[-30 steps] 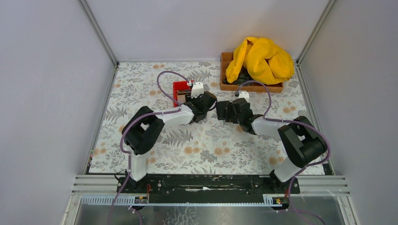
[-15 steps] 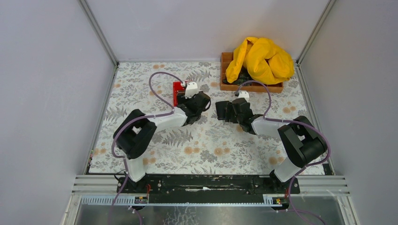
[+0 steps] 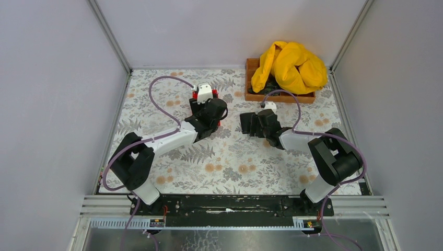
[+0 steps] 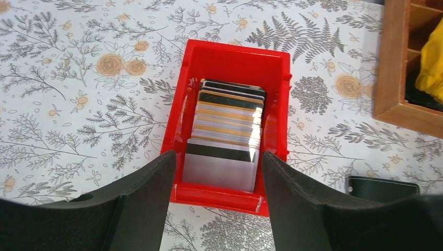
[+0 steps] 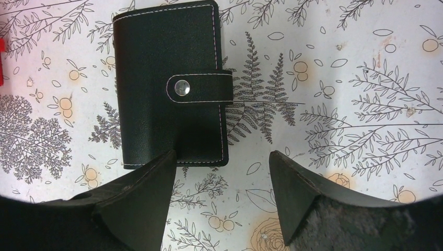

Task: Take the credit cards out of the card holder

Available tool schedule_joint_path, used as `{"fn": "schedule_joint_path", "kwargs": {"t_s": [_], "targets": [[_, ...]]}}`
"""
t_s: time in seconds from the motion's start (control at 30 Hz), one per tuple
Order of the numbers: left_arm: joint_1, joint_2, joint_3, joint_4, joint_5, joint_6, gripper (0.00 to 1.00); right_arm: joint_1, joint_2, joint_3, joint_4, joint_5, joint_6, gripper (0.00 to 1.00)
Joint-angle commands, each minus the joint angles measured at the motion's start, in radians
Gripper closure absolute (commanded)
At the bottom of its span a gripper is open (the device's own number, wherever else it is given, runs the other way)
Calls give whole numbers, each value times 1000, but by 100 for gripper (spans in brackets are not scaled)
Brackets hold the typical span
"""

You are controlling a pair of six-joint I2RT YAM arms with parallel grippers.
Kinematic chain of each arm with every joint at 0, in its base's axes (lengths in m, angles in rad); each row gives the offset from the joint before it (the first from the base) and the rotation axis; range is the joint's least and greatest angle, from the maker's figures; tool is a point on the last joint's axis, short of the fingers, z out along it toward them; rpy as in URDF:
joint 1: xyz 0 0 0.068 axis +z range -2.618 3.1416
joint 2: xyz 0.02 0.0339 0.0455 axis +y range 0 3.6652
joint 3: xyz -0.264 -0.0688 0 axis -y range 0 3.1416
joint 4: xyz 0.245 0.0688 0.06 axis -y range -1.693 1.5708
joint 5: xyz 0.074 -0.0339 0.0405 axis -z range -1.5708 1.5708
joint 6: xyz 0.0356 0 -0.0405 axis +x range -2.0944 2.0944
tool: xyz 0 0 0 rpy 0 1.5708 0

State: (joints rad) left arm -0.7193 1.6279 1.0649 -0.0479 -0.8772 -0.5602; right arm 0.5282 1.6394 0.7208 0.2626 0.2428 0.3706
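Observation:
Several credit cards in tan, grey, white and dark stand stacked on edge inside a small red bin. My left gripper hovers open above the bin's near end, one finger on each side of it, holding nothing. In the top view this gripper covers most of the bin. The card holder, a black wallet, lies flat on the table, folded shut with its snap strap fastened. My right gripper is open just short of the wallet's near edge, its left finger overlapping that edge. A dark corner of the card holder shows to the right of the bin.
A brown wooden tray with a crumpled yellow cloth stands at the back right; its edge is close to the bin. Grey walls enclose the floral table on three sides.
My left arm has swung left and away from the base, bringing its gripper over the red bin. The right arm and the wallet have stayed where they were.

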Motion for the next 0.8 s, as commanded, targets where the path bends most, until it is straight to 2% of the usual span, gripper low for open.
{"fn": "schedule_joint_path", "kwargs": {"t_s": [0.0, 0.1, 0.4, 0.63, 0.77], "targets": [[21, 27, 27, -7, -37, 44, 32, 6, 3, 34, -2, -13, 5, 27], [38, 40, 34, -16, 28, 38, 30, 6, 3, 33, -3, -13, 3, 27], [102, 70, 70, -87, 89, -1, 28, 6, 7, 35, 0, -40, 8, 26], [174, 76, 51, -68, 197, -44, 28, 6, 10, 34, 4, -51, 14, 26], [191, 102, 54, -69, 206, -47, 28, 7, 9, 32, 4, -48, 16, 26]]}}
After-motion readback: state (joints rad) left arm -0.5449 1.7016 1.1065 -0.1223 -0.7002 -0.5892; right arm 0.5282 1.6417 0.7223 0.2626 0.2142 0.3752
